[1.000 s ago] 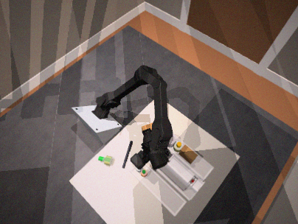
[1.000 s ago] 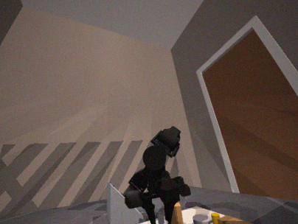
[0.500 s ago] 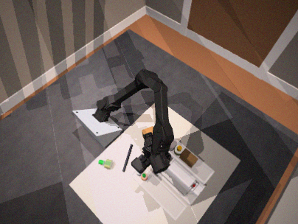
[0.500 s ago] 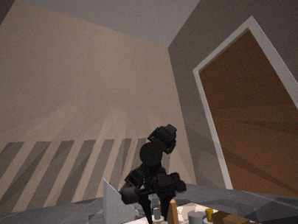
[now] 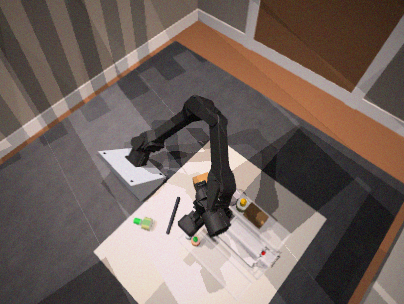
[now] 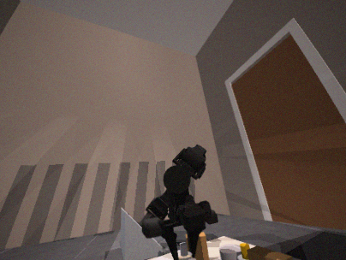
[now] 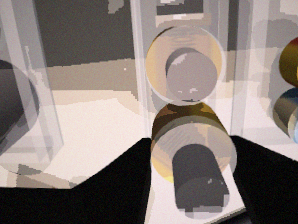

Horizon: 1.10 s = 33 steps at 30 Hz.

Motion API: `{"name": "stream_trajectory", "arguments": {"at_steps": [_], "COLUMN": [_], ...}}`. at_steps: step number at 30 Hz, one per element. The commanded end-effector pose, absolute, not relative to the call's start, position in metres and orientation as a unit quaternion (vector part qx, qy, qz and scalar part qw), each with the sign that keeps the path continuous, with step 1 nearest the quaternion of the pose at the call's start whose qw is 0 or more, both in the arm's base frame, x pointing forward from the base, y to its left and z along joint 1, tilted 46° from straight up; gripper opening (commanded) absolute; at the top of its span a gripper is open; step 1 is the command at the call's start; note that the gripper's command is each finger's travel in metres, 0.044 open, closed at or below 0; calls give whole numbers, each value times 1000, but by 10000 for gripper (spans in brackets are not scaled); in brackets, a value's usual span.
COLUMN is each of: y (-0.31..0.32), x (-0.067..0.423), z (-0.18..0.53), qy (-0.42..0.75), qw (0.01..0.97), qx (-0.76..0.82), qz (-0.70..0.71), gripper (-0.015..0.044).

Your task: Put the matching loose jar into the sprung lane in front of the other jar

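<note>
My gripper is shut on an amber jar with a grey lid, upright between the fingers. In the wrist view a matching jar with a grey lid stands just beyond it, between the clear walls of the lane. The held jar's far edge lines up with that jar and seems to meet it; whether they touch is unclear. The height of the held jar over the lane floor and the front stop cannot be made out. In the top view the arm hides the fingers and both jars.
A dark jar stands left in the wrist view, other jars right. The top view shows a green-capped jar, a yellow-capped jar, a brown block, a black bar, an orange block and a lying green-capped bottle.
</note>
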<state>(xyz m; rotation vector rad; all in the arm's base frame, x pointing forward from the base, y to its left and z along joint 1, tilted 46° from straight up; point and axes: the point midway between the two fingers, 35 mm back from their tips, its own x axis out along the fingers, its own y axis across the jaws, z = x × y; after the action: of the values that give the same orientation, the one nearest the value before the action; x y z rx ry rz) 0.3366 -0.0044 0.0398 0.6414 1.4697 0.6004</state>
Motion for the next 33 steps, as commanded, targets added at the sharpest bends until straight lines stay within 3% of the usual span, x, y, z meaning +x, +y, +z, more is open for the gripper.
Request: {"name": "stream_trajectory", "arguments": {"at_steps": [1,33], "y": [-5,0], "x": [343,344], "z": [42,37], "qy": [640,640], "qw": [663,663], "qx": [282,282], "qz": [266,266], "gripper": [0,0]}}
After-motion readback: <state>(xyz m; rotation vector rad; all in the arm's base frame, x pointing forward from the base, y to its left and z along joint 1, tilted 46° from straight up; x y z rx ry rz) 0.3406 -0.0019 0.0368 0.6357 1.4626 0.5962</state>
